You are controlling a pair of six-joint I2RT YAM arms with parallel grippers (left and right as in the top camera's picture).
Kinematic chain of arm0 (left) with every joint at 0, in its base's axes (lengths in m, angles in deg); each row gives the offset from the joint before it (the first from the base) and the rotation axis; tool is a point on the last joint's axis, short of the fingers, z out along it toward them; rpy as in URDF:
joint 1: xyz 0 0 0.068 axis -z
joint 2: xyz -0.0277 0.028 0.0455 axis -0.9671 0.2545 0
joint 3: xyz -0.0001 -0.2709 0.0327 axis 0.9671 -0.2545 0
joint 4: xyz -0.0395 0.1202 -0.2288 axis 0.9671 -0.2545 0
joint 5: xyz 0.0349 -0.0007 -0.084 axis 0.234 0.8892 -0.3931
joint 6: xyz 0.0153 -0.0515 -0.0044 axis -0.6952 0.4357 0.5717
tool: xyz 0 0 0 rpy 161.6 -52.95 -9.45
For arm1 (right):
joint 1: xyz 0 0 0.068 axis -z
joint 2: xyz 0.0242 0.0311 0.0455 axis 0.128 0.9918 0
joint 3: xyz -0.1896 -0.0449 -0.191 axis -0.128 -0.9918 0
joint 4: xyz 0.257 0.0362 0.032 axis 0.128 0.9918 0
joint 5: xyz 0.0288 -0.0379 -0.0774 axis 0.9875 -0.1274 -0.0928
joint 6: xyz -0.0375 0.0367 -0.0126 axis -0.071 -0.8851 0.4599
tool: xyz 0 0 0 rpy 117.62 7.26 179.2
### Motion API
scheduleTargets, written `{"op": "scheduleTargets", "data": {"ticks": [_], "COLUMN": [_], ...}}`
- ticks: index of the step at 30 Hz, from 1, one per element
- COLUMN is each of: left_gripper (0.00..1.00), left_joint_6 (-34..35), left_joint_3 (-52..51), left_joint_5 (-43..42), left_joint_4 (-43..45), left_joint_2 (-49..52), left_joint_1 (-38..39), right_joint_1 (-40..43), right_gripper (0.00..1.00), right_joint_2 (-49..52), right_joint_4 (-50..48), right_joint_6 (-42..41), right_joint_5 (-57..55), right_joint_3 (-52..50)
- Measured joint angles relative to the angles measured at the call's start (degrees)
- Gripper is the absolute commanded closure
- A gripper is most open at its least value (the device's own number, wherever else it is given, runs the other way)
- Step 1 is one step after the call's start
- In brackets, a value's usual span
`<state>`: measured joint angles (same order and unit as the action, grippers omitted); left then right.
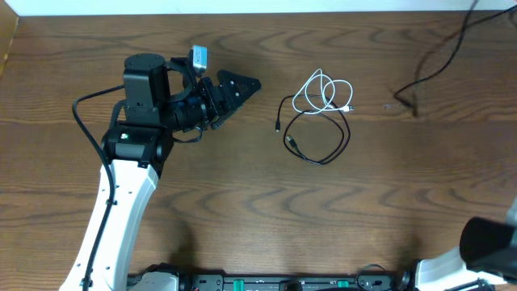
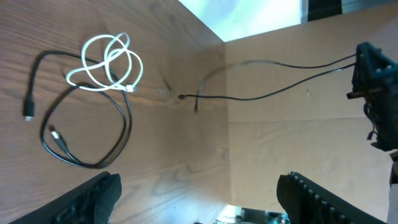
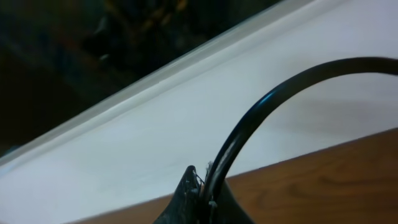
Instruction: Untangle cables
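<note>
Overhead: the task looks barely begun. The white cable and the black cable lie together on the table, a little right of centre, and the white coil laps over the far run of the black one. Neither is lifted or held. The left gripper sits to their left and apart from them, its tip aimed right at the pile. The white cable is wound in small loops with its plug end pointing right. The black one makes a single wide open loop that bulges near and right, with both plug ends on its left side. Taken as a pair, their long axis runs far to near, white at the far end and black at the near end. The right arm shows only at the near right corner, well away.

Left wrist: the gripper's two fingers stand wide apart at the bottom edge with nothing between them. Both cables lie ahead and to the left in this view, the white coil crossing the black cord at its top. A stray wire runs off to the right, clear of them.

Right wrist: the right gripper is only a dark peak at the bottom edge beside a thick cord, its fingers shut. The cord is a black cable, held in the fingers.

Left to do, I judge: grasp one cable and draw it clear of the other.
</note>
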<state>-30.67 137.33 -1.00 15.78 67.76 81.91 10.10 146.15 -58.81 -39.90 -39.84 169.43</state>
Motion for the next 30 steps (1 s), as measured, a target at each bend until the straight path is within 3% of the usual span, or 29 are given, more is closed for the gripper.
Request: {"op": "scheduleTargets", "data": {"ticks": [9, 18, 24, 28, 30], "left_gripper": [0.15, 0.15, 0.15, 0.15, 0.15], "left_joint_6": [-2.3, -4.1, -4.3, -4.6, -4.8], "left_joint_3": [0.0, 0.0, 0.0, 0.0, 0.0], "left_joint_5": [6.7, 10.9, 12.7, 13.7, 13.9], "left_joint_4": [-7.7, -9.2, -9.3, -9.4, -9.4], "left_joint_2": [0.0, 0.0, 0.0, 0.0, 0.0], "left_joint_1": [0.0, 0.0, 0.0, 0.0, 0.0], "right_joint_1": [9.4, 12.3, 13.4, 14.0, 14.5], "right_gripper": [0.99, 0.99, 0.75, 0.5, 0.28], "right_joint_2": [7.0, 12.4, 22.8, 29.3, 31.5], "right_joint_4": [-21.2, -21.7, -16.3, -11.9, -10.0], "right_joint_6": [-13.6, -13.3, -8.4, -6.0, -5.3], "right_joint_5": [-2.5, -14.3, -16.7, -17.2, -17.3], "right_joint_3": [-0.1, 0.0, 0.2, 0.0, -0.1]}}
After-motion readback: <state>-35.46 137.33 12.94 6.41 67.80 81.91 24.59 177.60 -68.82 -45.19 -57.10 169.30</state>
